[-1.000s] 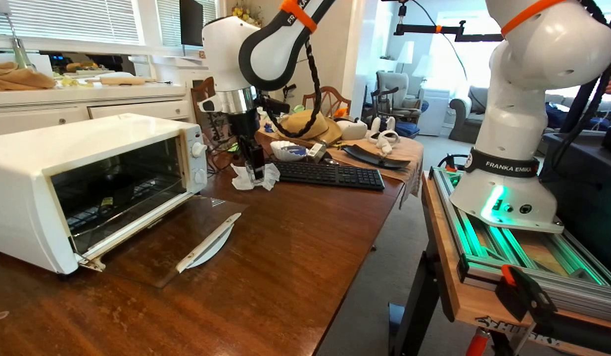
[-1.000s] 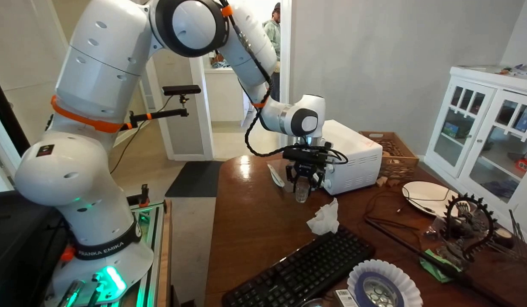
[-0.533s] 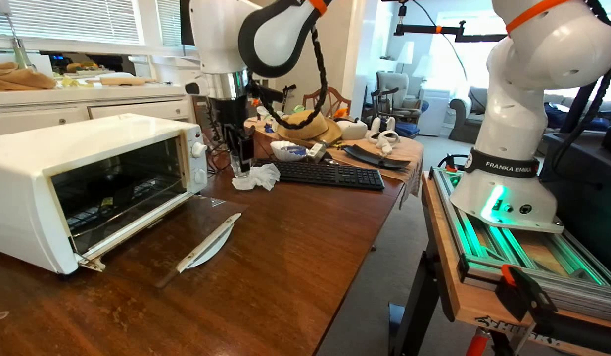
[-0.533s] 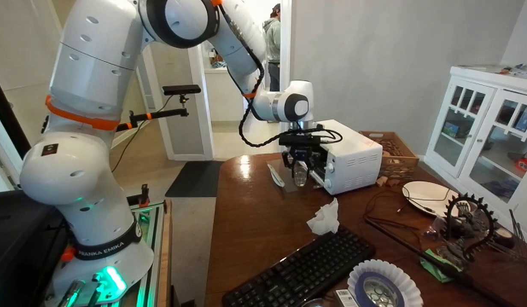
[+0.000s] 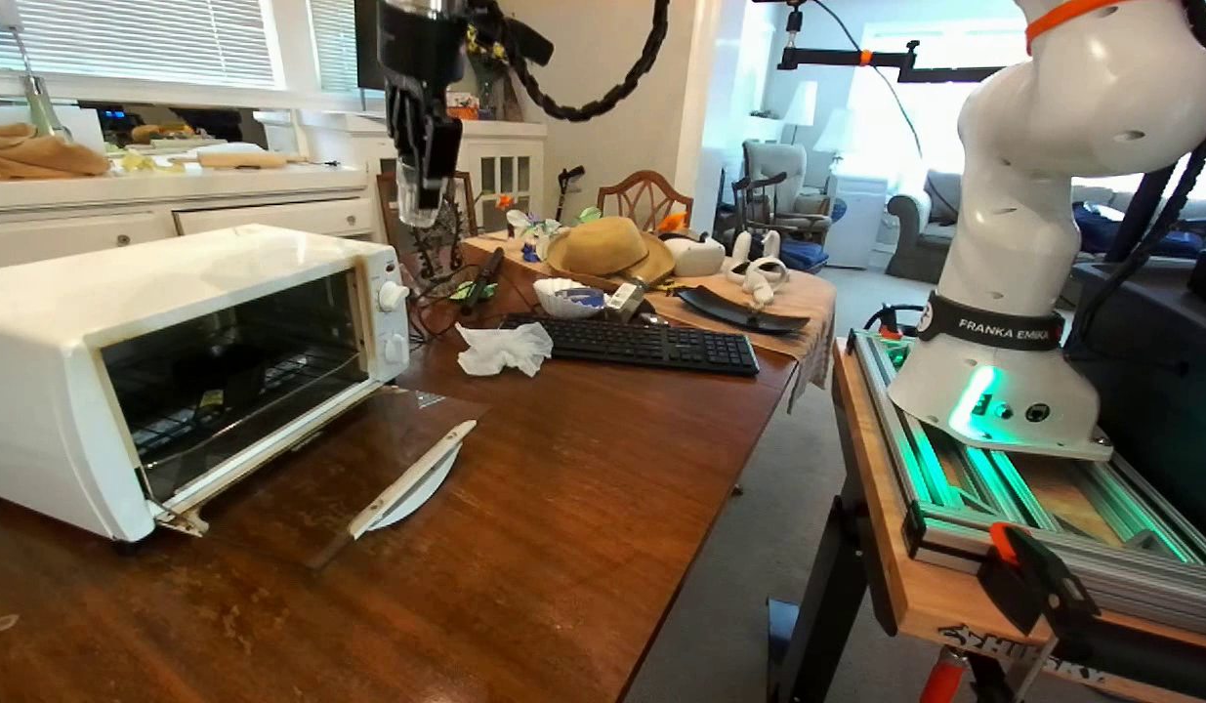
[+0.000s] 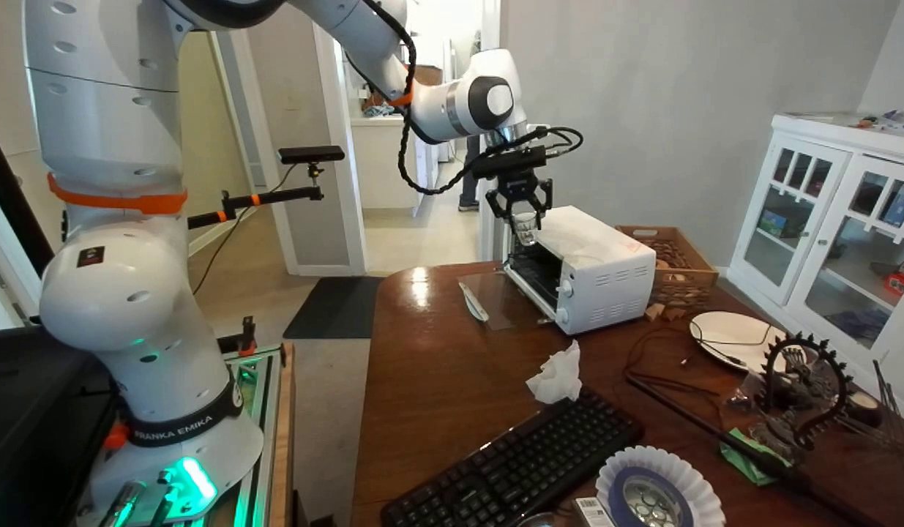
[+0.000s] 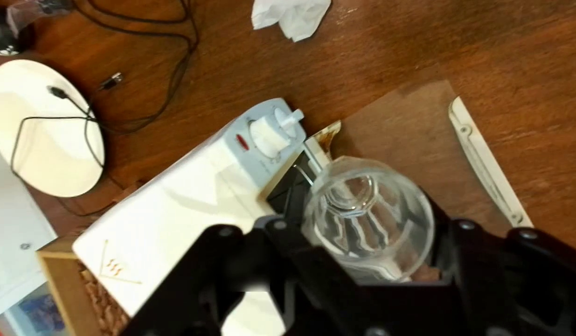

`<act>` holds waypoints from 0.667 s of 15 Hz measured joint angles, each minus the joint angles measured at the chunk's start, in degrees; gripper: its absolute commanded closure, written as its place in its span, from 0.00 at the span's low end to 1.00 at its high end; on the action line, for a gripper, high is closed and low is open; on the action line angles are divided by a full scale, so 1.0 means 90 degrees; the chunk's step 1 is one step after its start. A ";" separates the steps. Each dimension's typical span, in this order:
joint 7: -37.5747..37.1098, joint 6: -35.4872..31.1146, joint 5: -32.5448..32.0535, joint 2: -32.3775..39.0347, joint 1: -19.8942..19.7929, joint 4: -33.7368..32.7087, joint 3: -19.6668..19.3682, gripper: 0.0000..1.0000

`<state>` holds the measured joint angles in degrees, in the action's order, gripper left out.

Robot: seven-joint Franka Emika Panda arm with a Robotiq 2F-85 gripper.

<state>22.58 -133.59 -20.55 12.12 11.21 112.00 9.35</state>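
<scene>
My gripper (image 6: 525,217) is shut on a clear drinking glass (image 6: 525,231), with one black finger on each side of it. The glass hangs in the air above the table, close to the white toaster oven (image 6: 602,267), around the level of its top or above. In the wrist view the glass (image 7: 362,224) is seen from above through its open mouth and looks empty. The oven's door is folded down, and its handle (image 7: 486,163) lies out over the table. In an exterior view the gripper (image 5: 425,195) is high above the oven's knob end.
A crumpled white paper (image 5: 505,349) lies beside the black keyboard (image 5: 651,347). A wicker basket (image 6: 689,278) stands behind the oven. A white plate (image 6: 722,333) with cables over it, a fluted white bowl (image 6: 704,483) and a black rod (image 6: 693,417) are on the table.
My gripper has risen clearly with the glass still in it, from low over the table near the paper to the oven's top level or above. The oven, paper and keyboard have not moved.
</scene>
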 measured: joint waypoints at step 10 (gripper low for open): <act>0.0033 0.0008 0.0313 -0.0085 -0.0128 -0.0286 0.0003 0.70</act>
<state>22.87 -133.51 -17.73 11.36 10.06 109.43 9.38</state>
